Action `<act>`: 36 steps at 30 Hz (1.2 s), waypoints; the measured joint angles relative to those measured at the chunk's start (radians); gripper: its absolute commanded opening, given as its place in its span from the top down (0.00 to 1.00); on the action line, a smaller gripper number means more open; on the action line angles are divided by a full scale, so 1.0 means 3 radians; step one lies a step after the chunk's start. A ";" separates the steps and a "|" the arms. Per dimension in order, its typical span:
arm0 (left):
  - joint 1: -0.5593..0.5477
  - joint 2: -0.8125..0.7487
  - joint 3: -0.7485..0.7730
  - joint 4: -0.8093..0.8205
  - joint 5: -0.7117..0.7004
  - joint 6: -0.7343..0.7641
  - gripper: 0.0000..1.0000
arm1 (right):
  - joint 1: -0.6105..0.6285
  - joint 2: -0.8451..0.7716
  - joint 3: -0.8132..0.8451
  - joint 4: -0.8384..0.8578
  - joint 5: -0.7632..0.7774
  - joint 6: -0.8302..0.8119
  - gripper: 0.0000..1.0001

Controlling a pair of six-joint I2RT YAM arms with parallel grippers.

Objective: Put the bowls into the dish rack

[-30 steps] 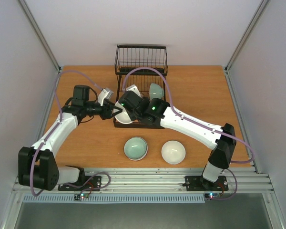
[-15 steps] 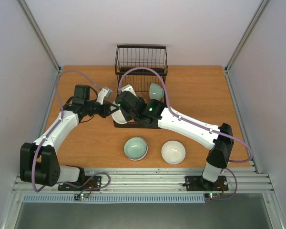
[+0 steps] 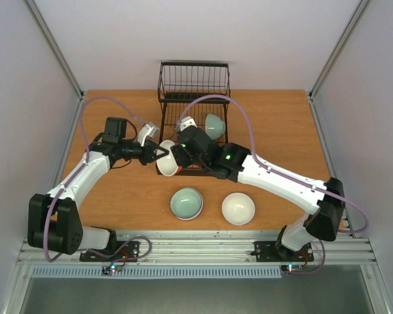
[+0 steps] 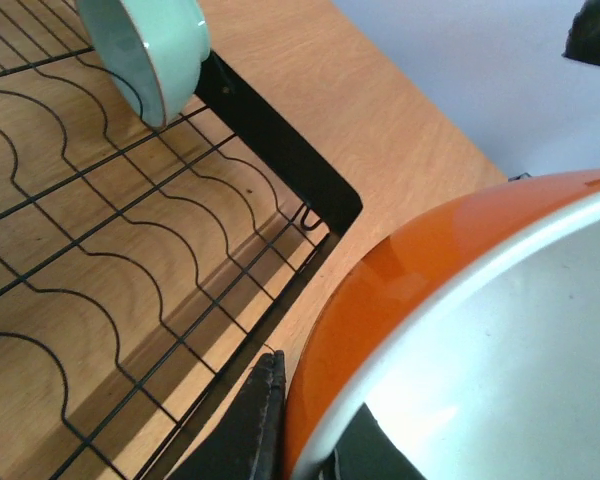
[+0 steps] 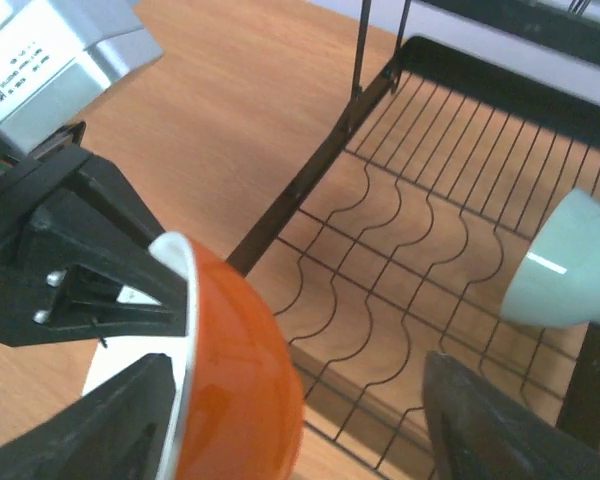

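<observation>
An orange bowl [image 3: 166, 167] with a white inside hangs tilted at the near left corner of the black wire dish rack [image 3: 193, 98]. My left gripper [image 3: 156, 156] is shut on its rim, one finger [image 4: 260, 420] outside and one inside the orange bowl [image 4: 460, 330]. My right gripper [image 3: 178, 152] is open, and its fingers [image 5: 500, 420] straddle the orange bowl [image 5: 235, 370] without gripping it. A mint-green bowl [image 3: 214, 124] leans on edge in the rack's flat tray [image 5: 430, 230]. Another mint-green bowl [image 3: 186, 203] and a white bowl [image 3: 238, 208] sit on the table in front.
The rack's tall basket section [image 3: 194, 80] stands at the far end. The rack's black near frame [image 4: 280, 150] runs just beside the held bowl. Purple cables loop over both arms. Grey walls bound the wooden table [image 3: 281, 124] left and right.
My left gripper has shut on the orange bowl's rim. My right gripper has opened and let go of it, and the right arm has shifted slightly to the right.
</observation>
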 measured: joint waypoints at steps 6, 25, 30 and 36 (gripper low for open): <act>-0.0003 0.0001 0.0000 -0.0033 0.0186 0.0114 1.00 | -0.0078 -0.0341 -0.0392 0.0348 -0.0214 0.0017 0.06; 0.0009 0.0000 0.0000 -0.0070 0.0313 0.0216 0.99 | -0.0151 -0.0711 -0.1364 0.1358 -0.0991 0.0341 0.02; 0.0022 0.0000 0.0000 -0.0070 0.0369 0.0217 1.00 | -0.0165 -0.0759 -0.1450 0.1459 -0.1110 0.0422 0.02; 0.0042 0.0000 0.0000 -0.0069 0.0395 0.0217 1.00 | -0.0175 -0.0758 -0.1544 0.1579 -0.1245 0.0528 0.02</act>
